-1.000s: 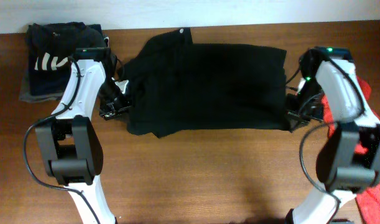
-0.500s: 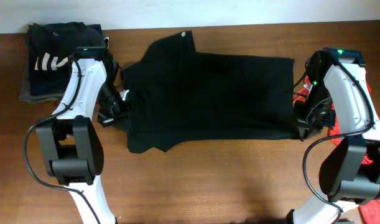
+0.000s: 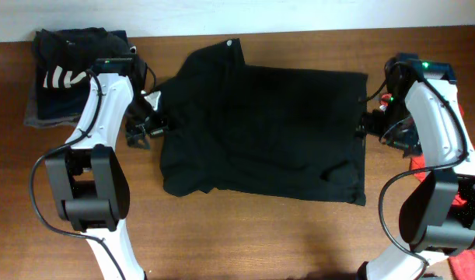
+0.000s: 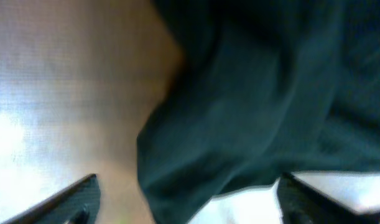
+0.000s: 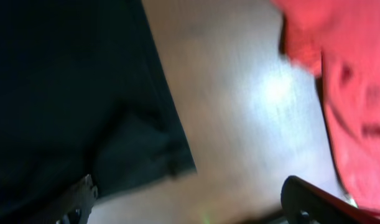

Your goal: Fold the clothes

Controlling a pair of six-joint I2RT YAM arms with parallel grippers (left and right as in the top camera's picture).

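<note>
A black garment (image 3: 260, 124) lies spread out across the middle of the wooden table (image 3: 260, 237), its lower right corner a little rumpled. My left gripper (image 3: 144, 129) stands open at the garment's left edge. In the left wrist view its fingers (image 4: 78, 199) are wide apart, with a loose fold of the black cloth (image 4: 258, 93) lying in the gap. My right gripper (image 3: 374, 124) stands open at the garment's right edge. The right wrist view shows the cloth's hem (image 5: 59, 93) by the left finger (image 5: 78, 198), with bare table between the fingers.
A stack of folded dark clothes (image 3: 66, 74), one with white stripes, sits at the table's back left corner. A red garment (image 3: 464, 263) lies at the right edge behind my right arm and fills the right wrist view's upper right (image 5: 345, 74).
Both grippers have opened and let go of the black garment. Its front edge has dropped toward me and it now lies flatter and wider. Both grippers moved forward slightly.
</note>
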